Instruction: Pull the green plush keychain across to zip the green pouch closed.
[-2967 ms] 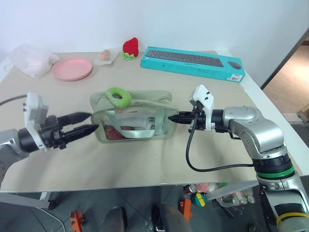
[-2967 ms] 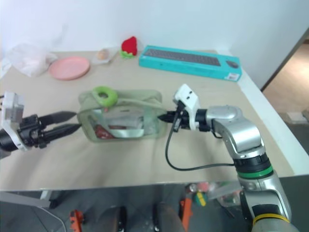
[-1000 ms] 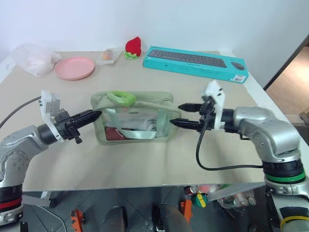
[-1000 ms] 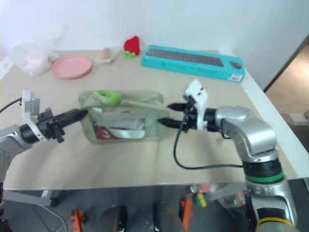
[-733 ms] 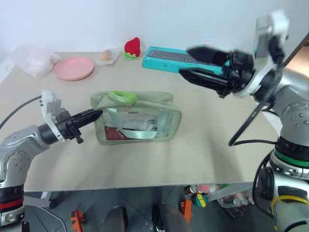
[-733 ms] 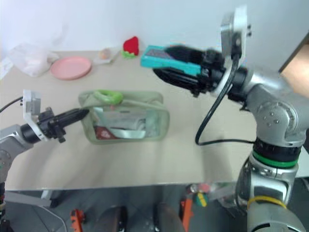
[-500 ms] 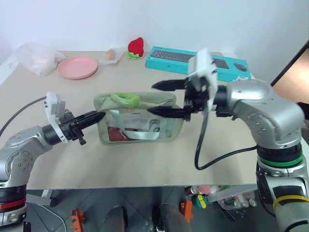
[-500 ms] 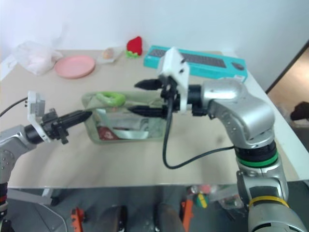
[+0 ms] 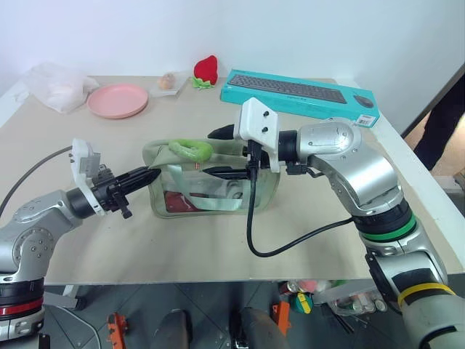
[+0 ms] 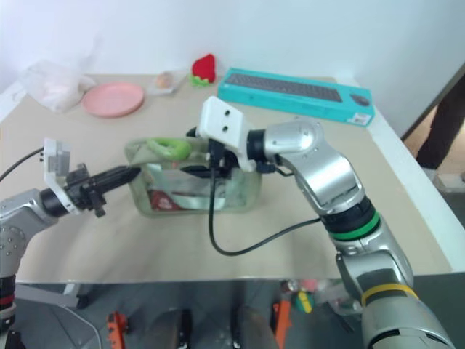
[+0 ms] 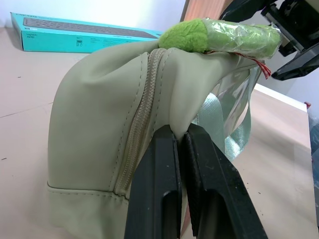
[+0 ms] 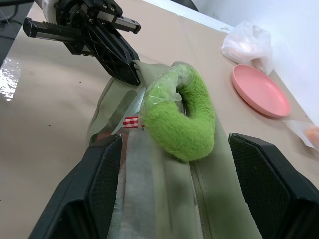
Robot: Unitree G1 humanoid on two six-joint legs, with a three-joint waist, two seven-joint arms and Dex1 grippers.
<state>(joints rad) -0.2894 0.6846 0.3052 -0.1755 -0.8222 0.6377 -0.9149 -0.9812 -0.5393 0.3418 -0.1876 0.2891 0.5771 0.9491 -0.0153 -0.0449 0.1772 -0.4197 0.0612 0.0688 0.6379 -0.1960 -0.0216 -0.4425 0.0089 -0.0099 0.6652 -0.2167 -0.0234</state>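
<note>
The green pouch [image 9: 218, 198] lies mid-table with its clear side panel facing me and the top zipper running along its length. The green plush keychain [image 9: 190, 150], a lime fuzzy ring, rests on top near the pouch's left end. My left gripper [image 9: 150, 175] is shut, pinching the fabric of that left end [image 11: 99, 109]. My right gripper [image 9: 210, 153] reaches in from the right over the pouch and is open. One finger stands on each side of the keychain [image 12: 182, 119], and neither finger touches it.
At the back stand a teal keyboard box [image 9: 298, 87], a red plush strawberry [image 9: 206, 69], a pink plate [image 9: 118, 100] and a crumpled plastic bag [image 9: 54, 81]. A black cable [image 9: 251, 225] hangs from my right wrist onto the table. A person's dark leg [image 9: 447, 116] shows at the right edge.
My right gripper swung up from the pouch's right end and moved left over the pouch to the keychain, rolling and opening. The left gripper moved in and closed on the pouch's left end.
</note>
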